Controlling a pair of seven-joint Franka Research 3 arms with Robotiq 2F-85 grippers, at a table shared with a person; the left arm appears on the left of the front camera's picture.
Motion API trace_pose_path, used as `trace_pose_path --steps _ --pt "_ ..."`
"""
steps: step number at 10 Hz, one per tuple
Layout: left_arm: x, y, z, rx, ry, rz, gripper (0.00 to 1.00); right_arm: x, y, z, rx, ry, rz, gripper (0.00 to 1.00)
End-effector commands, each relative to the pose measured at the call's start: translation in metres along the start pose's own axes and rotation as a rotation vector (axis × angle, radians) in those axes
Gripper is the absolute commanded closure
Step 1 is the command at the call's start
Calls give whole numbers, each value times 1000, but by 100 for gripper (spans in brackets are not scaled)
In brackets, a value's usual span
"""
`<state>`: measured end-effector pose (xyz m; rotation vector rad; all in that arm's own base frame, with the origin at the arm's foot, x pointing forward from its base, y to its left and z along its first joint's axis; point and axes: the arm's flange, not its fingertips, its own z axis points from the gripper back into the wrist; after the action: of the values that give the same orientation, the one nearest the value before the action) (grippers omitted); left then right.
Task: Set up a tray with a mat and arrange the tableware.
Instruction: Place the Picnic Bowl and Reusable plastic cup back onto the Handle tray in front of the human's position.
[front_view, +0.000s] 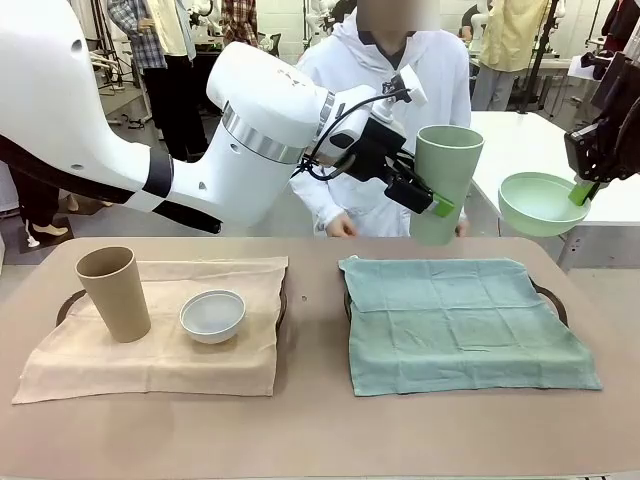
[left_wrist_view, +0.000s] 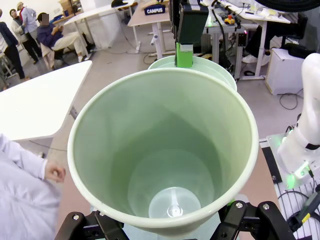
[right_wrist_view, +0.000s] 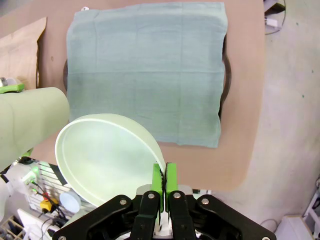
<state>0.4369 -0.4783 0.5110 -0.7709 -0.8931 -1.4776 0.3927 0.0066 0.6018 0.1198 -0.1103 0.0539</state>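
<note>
On the desk (front_view: 300, 430) lie two mats over two trays. The beige mat (front_view: 150, 350) at left carries one tan cup (front_view: 113, 292), upright, and one white bowl (front_view: 212, 315) beside it. The green mat (front_view: 465, 320) at right is bare. Above it, the left gripper (front_view: 425, 195) holds one pale green cup (front_view: 445, 180) aloft, jaws grasping its wall. Farther right, the right gripper (front_view: 582, 190) has its jaws clenched on the rim of one pale green bowl (front_view: 538, 203), tilted in the air.
</note>
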Motion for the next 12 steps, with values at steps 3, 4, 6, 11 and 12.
trace_pose_path --steps 3,4,6,11,12 --pt "0 0 0 0 0 0 15 0 0 0 0 0 0 96" --pt "-23 7 -9 -7 -21 -20 15 16 -10 -27 24 30 -1 96" --pt "-64 18 -23 -3 -38 -87 15 33 -20 -68 48 57 22 96" --pt "-128 21 -52 -66 -88 -169 15 55 -28 -150 26 164 28 96" --pt "-135 20 -58 -76 -80 -157 15 57 -26 -164 28 168 36 96"
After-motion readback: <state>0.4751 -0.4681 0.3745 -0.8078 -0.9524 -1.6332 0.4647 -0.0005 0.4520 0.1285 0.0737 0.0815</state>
